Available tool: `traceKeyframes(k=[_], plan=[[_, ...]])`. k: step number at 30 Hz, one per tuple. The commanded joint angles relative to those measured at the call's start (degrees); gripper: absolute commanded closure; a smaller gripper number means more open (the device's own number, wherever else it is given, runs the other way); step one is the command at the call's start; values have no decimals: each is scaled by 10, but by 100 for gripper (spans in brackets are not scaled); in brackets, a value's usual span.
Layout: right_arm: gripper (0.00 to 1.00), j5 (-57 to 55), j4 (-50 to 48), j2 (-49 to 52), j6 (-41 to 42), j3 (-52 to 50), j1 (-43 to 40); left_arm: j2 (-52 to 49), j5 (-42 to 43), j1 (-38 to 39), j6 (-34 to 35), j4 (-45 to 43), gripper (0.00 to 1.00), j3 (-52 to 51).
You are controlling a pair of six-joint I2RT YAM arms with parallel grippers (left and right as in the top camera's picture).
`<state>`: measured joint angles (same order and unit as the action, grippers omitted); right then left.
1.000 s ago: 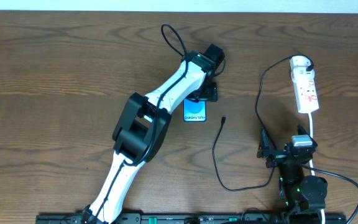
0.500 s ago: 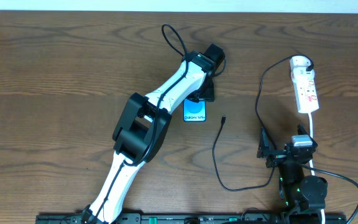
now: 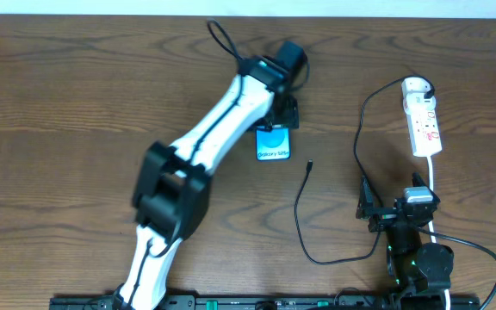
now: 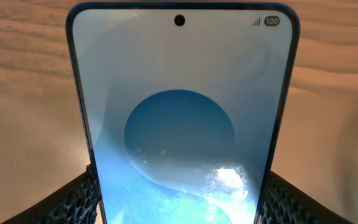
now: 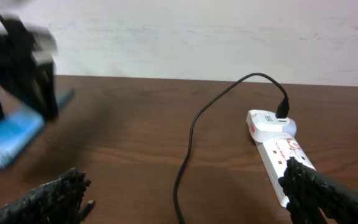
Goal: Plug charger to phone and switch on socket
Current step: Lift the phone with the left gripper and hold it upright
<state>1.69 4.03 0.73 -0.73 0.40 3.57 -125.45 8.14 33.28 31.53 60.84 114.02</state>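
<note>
My left gripper (image 3: 280, 123) is shut on the far end of the phone (image 3: 273, 144), whose blue screen fills the left wrist view (image 4: 182, 124); the phone looks raised off the table. The charger (image 3: 300, 207) is a thin black cable curving from its loose plug tip (image 3: 310, 164) round to the socket (image 3: 423, 116), a white power strip with red switches at the right. My right gripper (image 3: 394, 213) is open and empty near the front edge, below the socket. In the right wrist view the charger (image 5: 188, 155) runs between the fingers, and the socket (image 5: 278, 146) lies at the right.
The white power-strip cord (image 3: 433, 185) runs from the socket toward my right arm's base. The wooden table (image 3: 76, 112) lies under everything. A pale wall (image 5: 197, 37) stands behind the table's far edge.
My left arm has swung, carrying the phone slightly right and toward the far side. The right arm, charger and socket have not moved.
</note>
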Motion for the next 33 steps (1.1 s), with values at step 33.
traceKeyframes(k=[33], plan=[[1,-1,2,0,-8,-1,1,85,820,-267,125,50,32,8]])
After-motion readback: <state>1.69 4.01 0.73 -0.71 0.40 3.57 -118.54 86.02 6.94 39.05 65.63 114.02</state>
